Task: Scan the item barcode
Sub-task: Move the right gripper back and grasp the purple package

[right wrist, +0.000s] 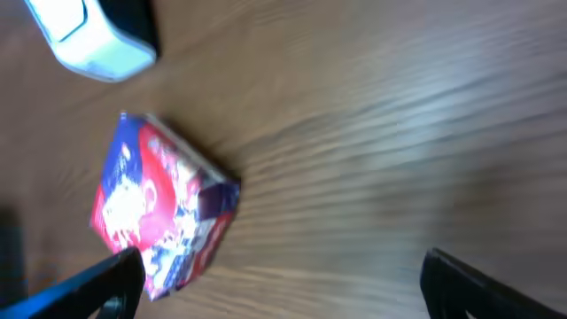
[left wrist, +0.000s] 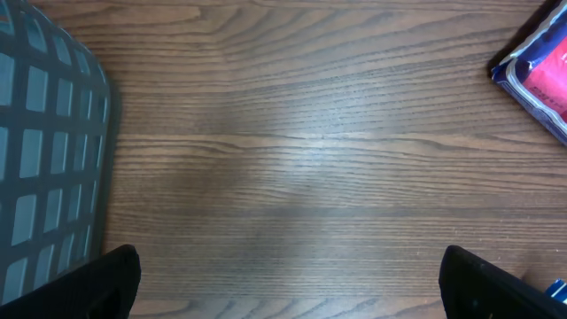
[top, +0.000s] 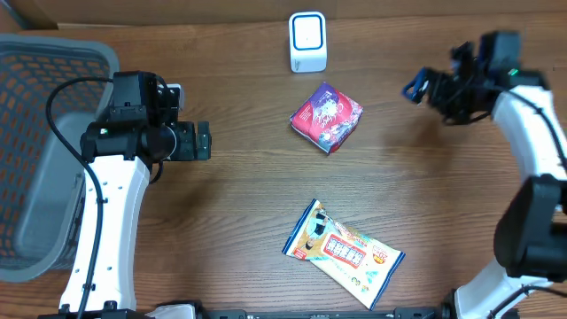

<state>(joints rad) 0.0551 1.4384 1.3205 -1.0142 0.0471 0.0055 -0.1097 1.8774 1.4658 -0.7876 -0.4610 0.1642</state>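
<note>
White-shelled arms (top: 106, 221), black joint housings (top: 133, 111), looping black cables (top: 51, 111), blue-tipped right end effector (top: 415, 88).

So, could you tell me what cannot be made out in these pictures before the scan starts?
Barcodes: none shows on the box or the snack bag in the overhead view; print too small.
Right wrist view: motion blur makes the box's print unreadable; the scanner is cut by the top edge.
Left wrist view: a red and blue packet is cut off by the right edge; which item, unclear.
</note>
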